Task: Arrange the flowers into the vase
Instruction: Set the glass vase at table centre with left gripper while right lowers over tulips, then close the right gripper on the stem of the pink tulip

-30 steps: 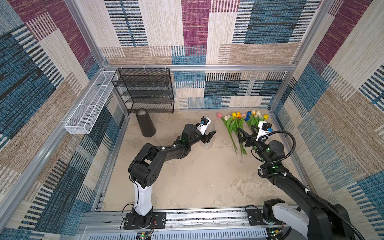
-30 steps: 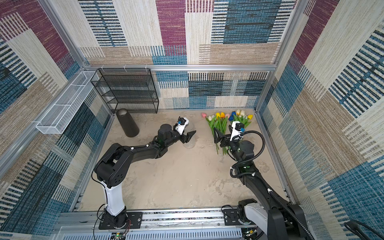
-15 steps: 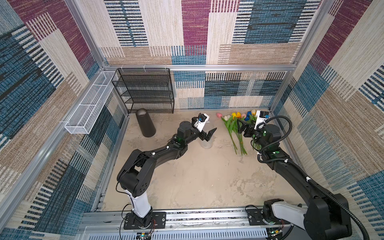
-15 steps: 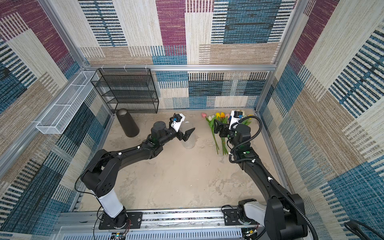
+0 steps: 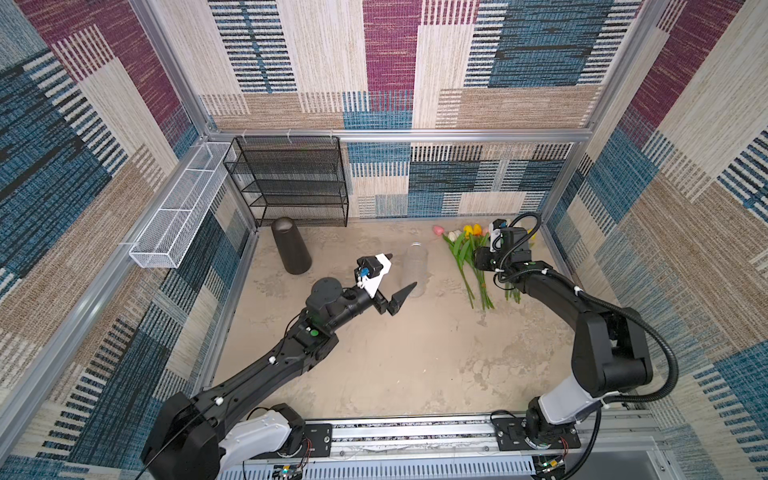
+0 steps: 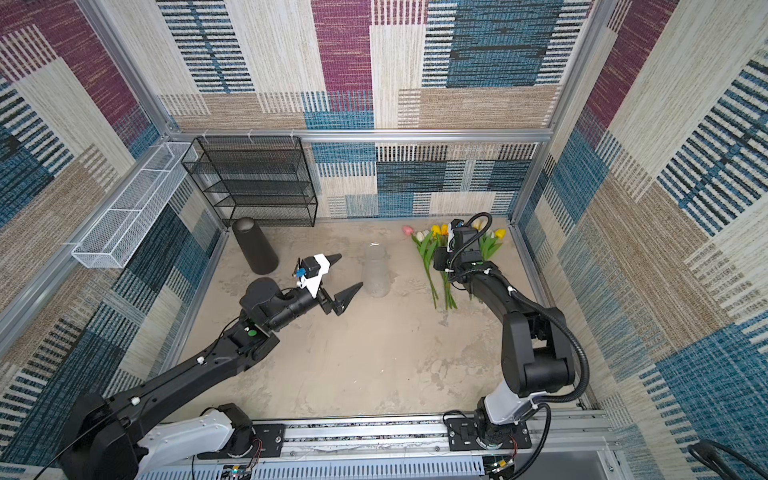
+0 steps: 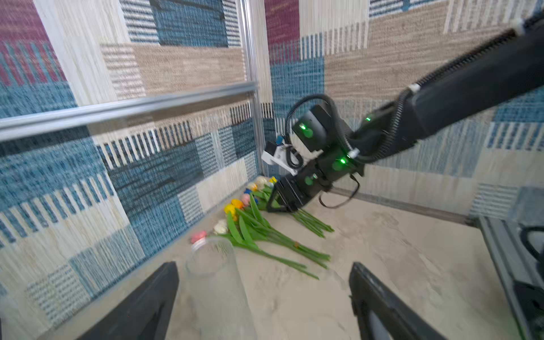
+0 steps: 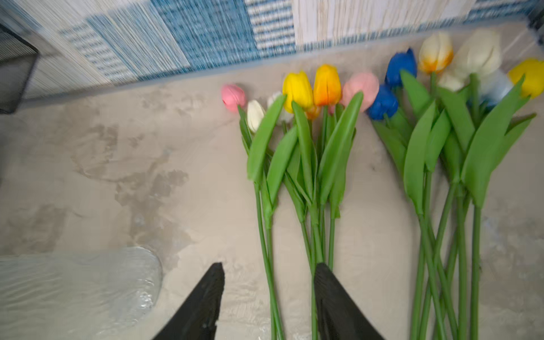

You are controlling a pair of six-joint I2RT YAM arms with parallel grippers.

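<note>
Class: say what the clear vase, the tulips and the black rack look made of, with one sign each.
Vase: clear glass or plastic, rippled; table shows through. Tulips: likely moulded plastic or foam, matte; flat even colour. Rack: black painted wire mesh, probably metal; see-through grid.

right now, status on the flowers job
Left gripper open, facing the vase. Right gripper open, above the stems of the flowers. Vase upright, empty; flowers all lying flat. Nothing between them.

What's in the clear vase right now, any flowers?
Empty: nothing shows through the vase wall; the flowers all lie on the table.
</note>
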